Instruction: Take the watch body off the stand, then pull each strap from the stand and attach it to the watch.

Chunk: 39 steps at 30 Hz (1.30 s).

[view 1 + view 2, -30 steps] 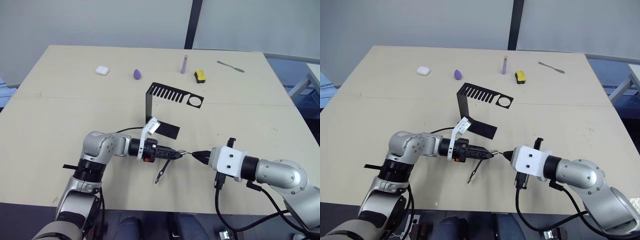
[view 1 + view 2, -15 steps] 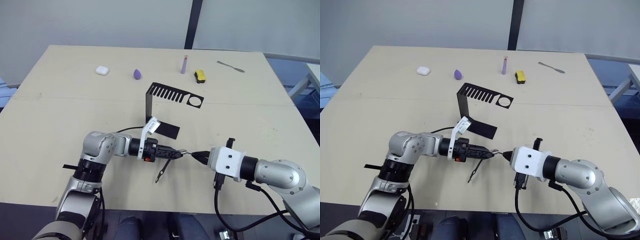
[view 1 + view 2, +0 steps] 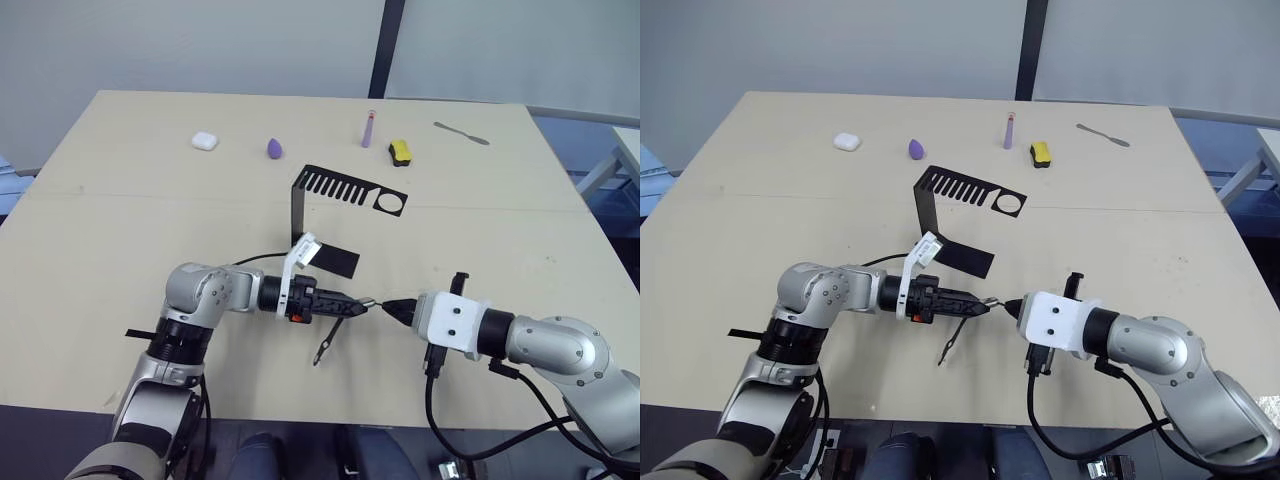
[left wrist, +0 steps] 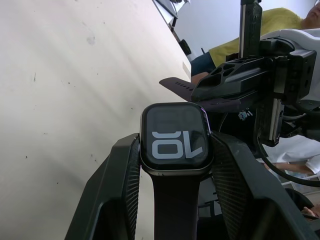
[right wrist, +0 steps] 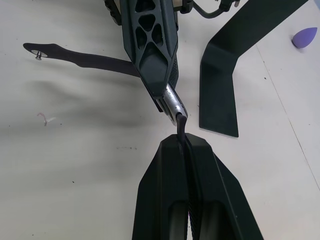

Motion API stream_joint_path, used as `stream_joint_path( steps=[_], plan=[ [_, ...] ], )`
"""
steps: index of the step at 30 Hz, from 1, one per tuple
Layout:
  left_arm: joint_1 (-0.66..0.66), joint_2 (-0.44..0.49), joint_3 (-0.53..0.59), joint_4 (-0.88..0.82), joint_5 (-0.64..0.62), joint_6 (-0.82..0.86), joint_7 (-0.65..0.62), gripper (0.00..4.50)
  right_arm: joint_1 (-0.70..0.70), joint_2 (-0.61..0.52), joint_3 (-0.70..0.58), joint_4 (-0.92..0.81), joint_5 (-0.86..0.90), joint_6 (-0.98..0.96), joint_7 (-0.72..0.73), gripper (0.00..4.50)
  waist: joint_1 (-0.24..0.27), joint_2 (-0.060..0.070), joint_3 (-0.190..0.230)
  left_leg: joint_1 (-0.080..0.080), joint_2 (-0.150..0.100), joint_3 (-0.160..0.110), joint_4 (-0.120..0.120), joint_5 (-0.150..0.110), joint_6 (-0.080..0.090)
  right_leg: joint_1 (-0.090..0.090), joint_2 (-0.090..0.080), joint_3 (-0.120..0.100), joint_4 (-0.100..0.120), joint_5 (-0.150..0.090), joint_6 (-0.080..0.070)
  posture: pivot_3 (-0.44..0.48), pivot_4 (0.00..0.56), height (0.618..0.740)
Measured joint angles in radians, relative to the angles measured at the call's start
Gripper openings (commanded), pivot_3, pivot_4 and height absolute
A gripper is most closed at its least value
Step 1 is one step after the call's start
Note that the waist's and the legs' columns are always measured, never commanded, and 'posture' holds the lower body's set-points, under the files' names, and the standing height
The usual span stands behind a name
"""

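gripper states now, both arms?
Left gripper: shut on the watch body, one strap already attached.
Right gripper: shut on the second strap.

From the head views the watch body [image 3: 367, 302] is just a tiny glint between the two tool tips, way too small to read its screen or see any joint. The strap [image 5: 182, 131] pinched in the right tool [image 5: 183, 145] mostly disappears between the fingers, so its length is anyone's guess; whether its end is actually seated in the watch body is hidden too. In the left wrist view, the lower strap [image 4: 175, 210] runs off the picture's edge below the watch body, and the left tool [image 4: 175, 150] fingers cover the case's sides. A person behind it is cut off, with a yellow top and part of the head showing.
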Motion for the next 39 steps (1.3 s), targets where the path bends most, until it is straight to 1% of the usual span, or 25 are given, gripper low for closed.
stream_joint_path(
  steps=[19, 26, 39],
  plan=[
    [-0.003, -0.024, 0.009, -0.001, -0.001, 0.037, 0.049, 1.58, -0.035, -0.006, 0.028, 0.000, -0.044, 0.034, 0.019, 0.00, 0.000, 0.000, 0.000, 0.000, 0.000, 0.000, 0.001, 0.000, 0.000, 0.000, 0.000, 0.000, 0.001, 0.000, 0.000, 0.000, 0.150, 0.740],
    [-0.013, -0.043, 0.028, -0.001, -0.001, 0.059, 0.079, 1.58, -0.047, -0.006, 0.036, 0.000, -0.066, 0.041, 0.021, 0.00, 0.000, 0.000, 0.000, 0.000, 0.000, 0.000, 0.001, 0.000, 0.000, 0.000, 0.000, 0.000, 0.001, 0.000, 0.000, 0.000, 0.150, 0.740],
    [-0.014, -0.051, 0.035, -0.003, -0.001, 0.072, 0.090, 1.58, -0.053, -0.006, 0.038, 0.000, -0.080, 0.043, 0.030, 0.00, 0.000, 0.000, 0.000, 0.000, 0.000, 0.000, 0.001, 0.000, 0.000, 0.000, 0.000, 0.000, 0.001, 0.000, 0.000, 0.000, 0.150, 0.740]
  ],
)
